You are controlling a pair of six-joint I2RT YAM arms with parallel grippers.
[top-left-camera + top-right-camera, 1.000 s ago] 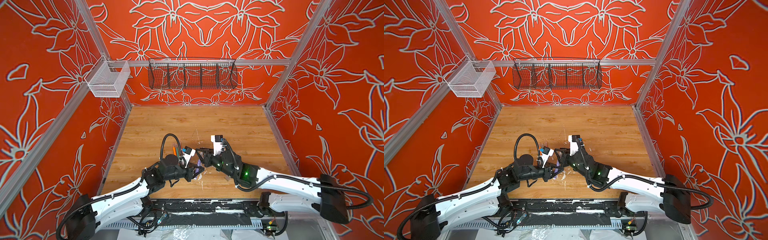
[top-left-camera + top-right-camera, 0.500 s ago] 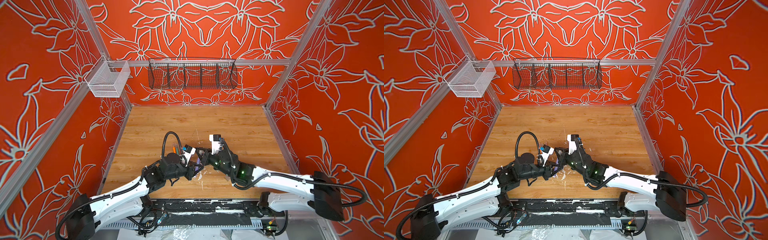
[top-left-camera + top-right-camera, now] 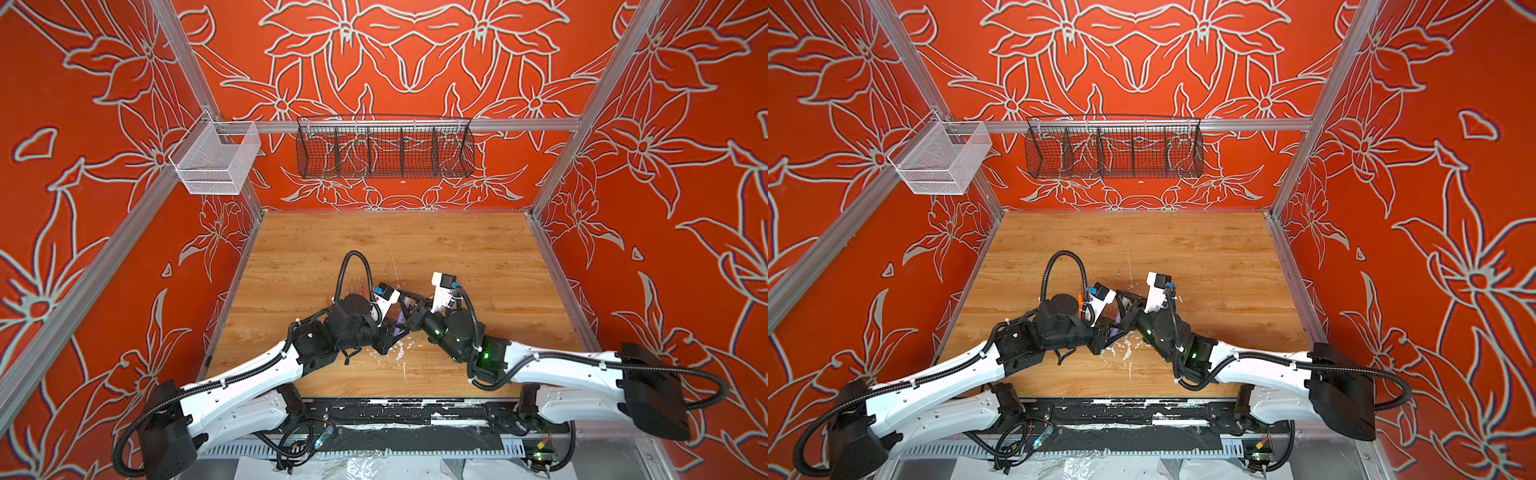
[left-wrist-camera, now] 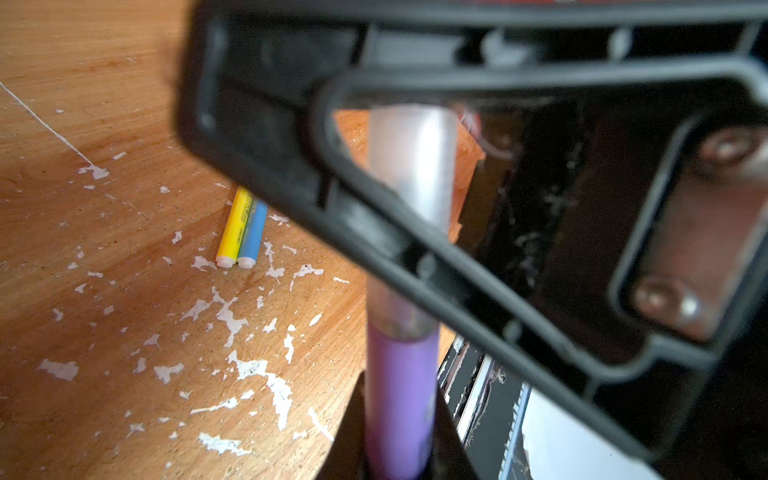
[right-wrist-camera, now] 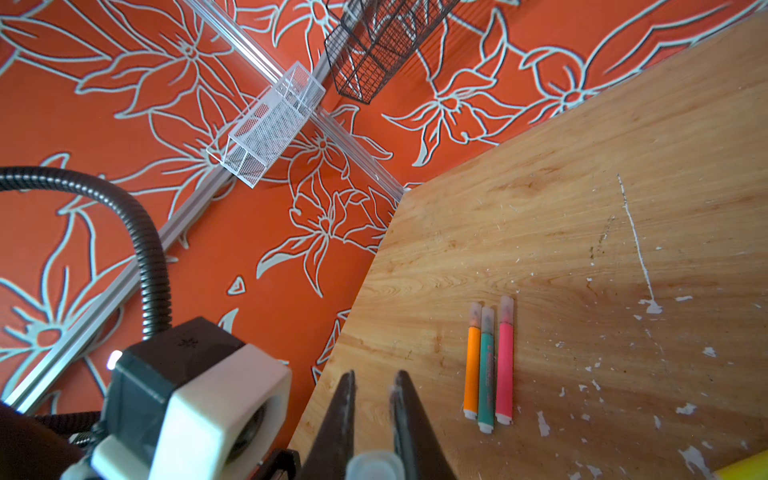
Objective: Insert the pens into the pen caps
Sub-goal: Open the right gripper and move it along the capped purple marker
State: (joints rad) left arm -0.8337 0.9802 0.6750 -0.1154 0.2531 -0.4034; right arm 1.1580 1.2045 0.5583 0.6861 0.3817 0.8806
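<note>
Just below mid-frame in both top views the claws meet. The left claw (image 4: 399,399) grips the purple pen (image 4: 401,374). The right claw (image 5: 374,378) pinches a clear cap (image 4: 409,166) already over its tip, though I cannot tell if it is fully seated. The orange pen (image 5: 472,365), green pen (image 5: 486,374) and pink pen (image 5: 505,361) lie capped side by side. The yellow pen (image 4: 235,224) and blue pen (image 4: 251,232) have hidden tips, so they are probably left to do.

Far table (image 3: 395,241) open; 3 pens (image 5: 487,365) beside left arm (image 3: 249,374).

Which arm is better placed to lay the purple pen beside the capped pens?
Left, likely: left gripper is shut on the purple pen; right gripper pinches only the clear cap; the capped pens lie on the left arm's side.
</note>
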